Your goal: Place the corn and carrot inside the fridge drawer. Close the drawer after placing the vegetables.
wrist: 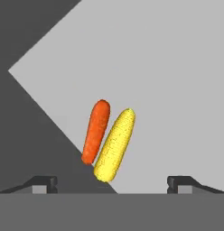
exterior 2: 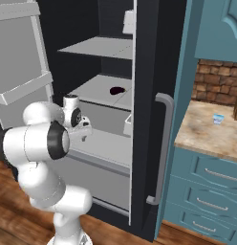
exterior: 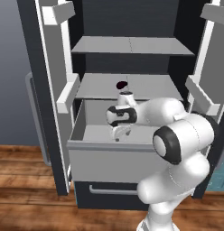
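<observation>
The white arm rises from the floor in front of the open fridge [exterior: 132, 27], bends at a dark-ringed elbow and reaches forward, its wrist turned down over the pulled-out drawer [exterior: 109, 158]. The claw [exterior: 119, 133] hangs just above the drawer's pale floor in the left base view; in the right base view the claw [exterior 2: 84, 129] sits beyond the elbow, partly masked by the arm's own bulk.

From the hand view the claw [wrist: 112, 184] stands wide, its two dark fingertips [wrist: 41, 182] set far apart at the bottom of the picture, gripping nothing. Between and beyond them lie the carrot [wrist: 96, 131] and the corn [wrist: 114, 144], side by side on the drawer floor, tilted the same way and touching or very nearly so along their lengths. The carrot's lower end meets the edge of a dark shaded area that covers the left of that view.

In both base views the vegetables are hidden by the wrist and claw. A small dark object [exterior: 121, 85] rests on the shelf [exterior: 145, 85] above the drawer, too small to identify. At the right, a blue cabinet carries a stone worktop [exterior 2: 211, 131] with a small pale item [exterior 2: 218, 118] that is hard to make out.
</observation>
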Robot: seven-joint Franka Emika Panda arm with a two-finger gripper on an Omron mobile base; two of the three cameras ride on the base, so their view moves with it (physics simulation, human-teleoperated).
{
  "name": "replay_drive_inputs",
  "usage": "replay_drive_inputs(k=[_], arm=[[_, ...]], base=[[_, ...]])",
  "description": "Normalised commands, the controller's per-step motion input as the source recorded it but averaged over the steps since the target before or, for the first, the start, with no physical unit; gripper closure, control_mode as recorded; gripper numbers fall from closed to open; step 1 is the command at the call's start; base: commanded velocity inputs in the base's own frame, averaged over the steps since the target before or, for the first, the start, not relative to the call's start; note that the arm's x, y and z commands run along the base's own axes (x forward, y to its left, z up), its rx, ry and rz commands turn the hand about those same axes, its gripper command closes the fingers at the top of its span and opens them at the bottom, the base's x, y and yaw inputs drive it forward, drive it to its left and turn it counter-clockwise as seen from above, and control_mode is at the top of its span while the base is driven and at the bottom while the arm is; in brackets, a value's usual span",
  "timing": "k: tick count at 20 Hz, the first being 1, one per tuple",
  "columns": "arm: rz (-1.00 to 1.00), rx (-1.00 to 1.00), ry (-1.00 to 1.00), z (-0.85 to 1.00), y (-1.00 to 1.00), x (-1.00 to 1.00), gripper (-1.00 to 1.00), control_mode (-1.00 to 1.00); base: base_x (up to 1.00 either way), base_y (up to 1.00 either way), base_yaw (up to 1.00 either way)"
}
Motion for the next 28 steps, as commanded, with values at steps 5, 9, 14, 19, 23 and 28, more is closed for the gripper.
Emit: replay_drive_inputs(k=[5,9,14,19,23,28], arm=[[-0.09,0.00,-0.20,1.00,0.07,-0.62,-1.00,-1.00],[-0.10,0.00,-0.11,0.91,0.00,-0.94,-1.00,-1.00],[-0.10,0.01,-0.03,0.51,0.07,-1.00,-1.00,-1.00],[-0.08,0.01,0.02,0.02,0.36,-1.00,-1.00,-1.00],[-0.05,0.00,0.09,-0.43,0.31,-0.65,-1.00,-1.00],[0.00,0.00,0.02,-0.93,0.13,-0.06,-1.00,-1.00]], base=[[0.00,0.00,0.00],[0.00,0.00,0.00],[0.00,0.00,0.00],[0.00,0.00,0.00],[0.00,0.00,0.00],[0.00,0.00,0.00]])
